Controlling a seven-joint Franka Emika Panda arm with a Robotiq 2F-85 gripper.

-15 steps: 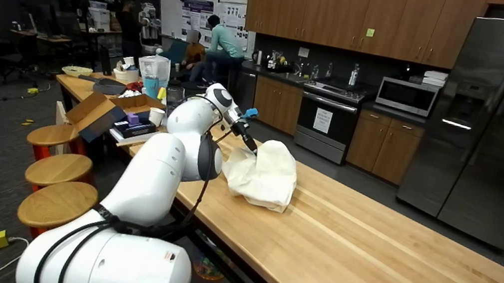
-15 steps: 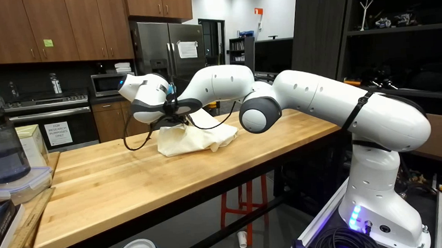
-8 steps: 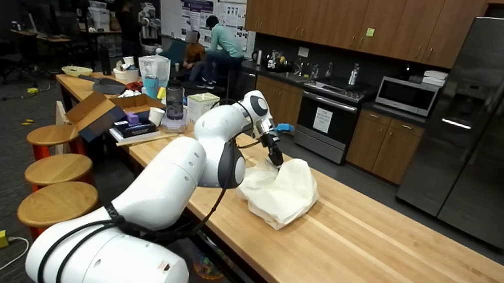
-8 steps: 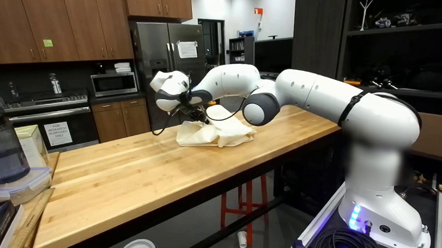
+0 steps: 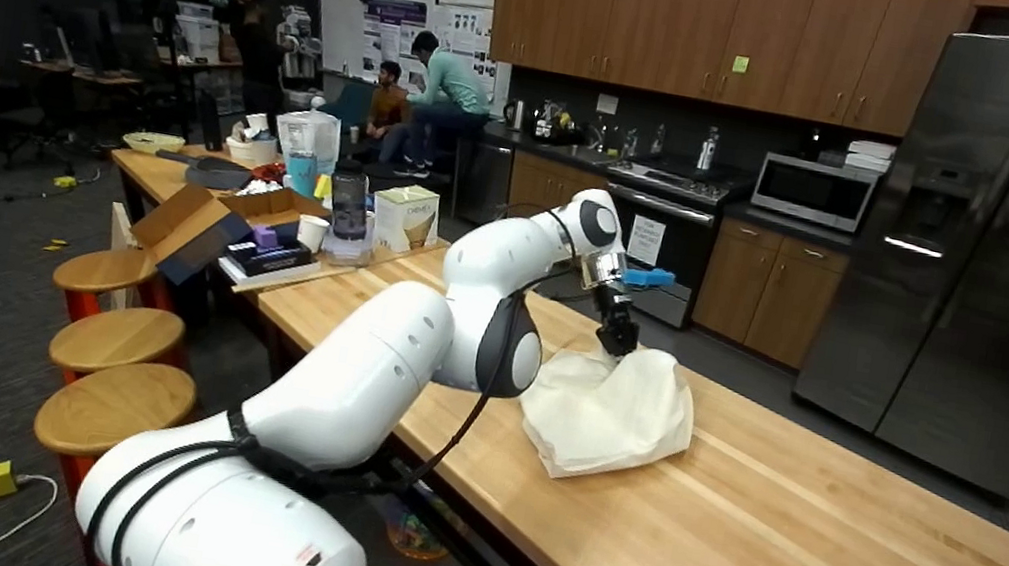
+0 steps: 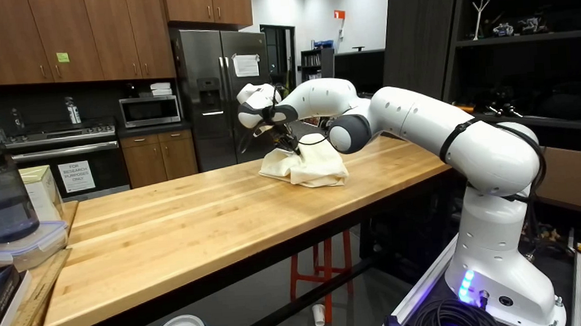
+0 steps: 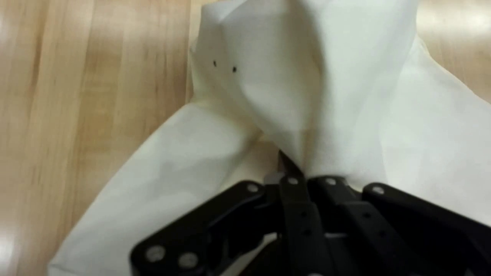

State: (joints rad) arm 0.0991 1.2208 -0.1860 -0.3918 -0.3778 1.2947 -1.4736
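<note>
A crumpled cream cloth (image 5: pixel 610 416), perhaps a bag, lies bunched on the wooden table. In both exterior views my gripper (image 5: pixel 618 347) points down into its far part, and a raised fold (image 6: pixel 320 153) stands beside the fingers. The wrist view has the cloth (image 7: pixel 345 99) spread around the gripper (image 7: pixel 297 168), with two small dark dots on one fold. There the jaws are together and a pinched pleat runs into them. The fingertips themselves are mostly buried in fabric.
Wooden tabletop (image 5: pixel 806 554) extends past the cloth. At its cluttered end stand a cone-pictured carton (image 5: pixel 405 219), a dark pitcher (image 5: pixel 349 203), a white cup (image 5: pixel 312 232) and an open cardboard box (image 5: pixel 193 234). A wooden ruler (image 6: pixel 34 302) lies along the edge. Stools (image 5: pixel 115 409) stand alongside.
My gripper has travelled along the table, away from the cluttered end, and the cream cloth has slid along with it. The carton has come out from behind the arm. The jaws stay shut.
</note>
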